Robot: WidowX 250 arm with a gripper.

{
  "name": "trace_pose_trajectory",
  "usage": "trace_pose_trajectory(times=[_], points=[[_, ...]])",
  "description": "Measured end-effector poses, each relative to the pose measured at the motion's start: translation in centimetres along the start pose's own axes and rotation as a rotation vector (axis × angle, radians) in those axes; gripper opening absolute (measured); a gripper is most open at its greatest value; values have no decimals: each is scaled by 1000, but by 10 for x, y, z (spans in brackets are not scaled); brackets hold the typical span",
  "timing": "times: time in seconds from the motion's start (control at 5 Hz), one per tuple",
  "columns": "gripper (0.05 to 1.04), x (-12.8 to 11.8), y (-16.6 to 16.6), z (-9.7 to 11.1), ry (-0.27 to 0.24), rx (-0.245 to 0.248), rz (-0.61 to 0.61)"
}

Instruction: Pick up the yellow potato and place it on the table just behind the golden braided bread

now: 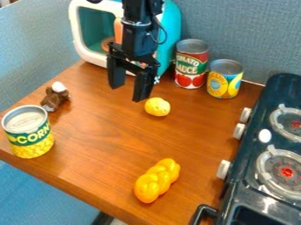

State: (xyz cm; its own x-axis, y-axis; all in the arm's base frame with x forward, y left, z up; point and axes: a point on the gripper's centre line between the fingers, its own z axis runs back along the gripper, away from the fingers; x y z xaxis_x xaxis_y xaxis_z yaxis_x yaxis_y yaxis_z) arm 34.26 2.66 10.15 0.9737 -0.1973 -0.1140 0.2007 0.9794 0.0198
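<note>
The hand hung wide open, gripping nothing, above the tabletop. Near it, at four o'clock, lay a lumpy yellow ball; at six, a braided orange loaf.

Three cans; one each: stove, microwave, braid, yellow lump, brown figurine.

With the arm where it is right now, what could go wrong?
The open pincer hangs close to the small, roundish yellow toy, which might roll if nudged. The pincer could also bump the teal-and-white toy appliance if it swings backward. The green-and-yellow can stands near the edge of the table, so a knock might send it off.
</note>
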Motion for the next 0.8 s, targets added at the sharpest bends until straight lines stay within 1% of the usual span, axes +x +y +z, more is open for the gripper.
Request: trace_pose_trajectory(times=[0.2,0.4,0.6,0.8], points=[[1010,-1,-1,-14,42,-16,-9],[1010,3,-9,-27,43,-81,-199],[1010,5,-7,-31,21,-64,-311],[1010,7,3,-27,53,-21,-437]])
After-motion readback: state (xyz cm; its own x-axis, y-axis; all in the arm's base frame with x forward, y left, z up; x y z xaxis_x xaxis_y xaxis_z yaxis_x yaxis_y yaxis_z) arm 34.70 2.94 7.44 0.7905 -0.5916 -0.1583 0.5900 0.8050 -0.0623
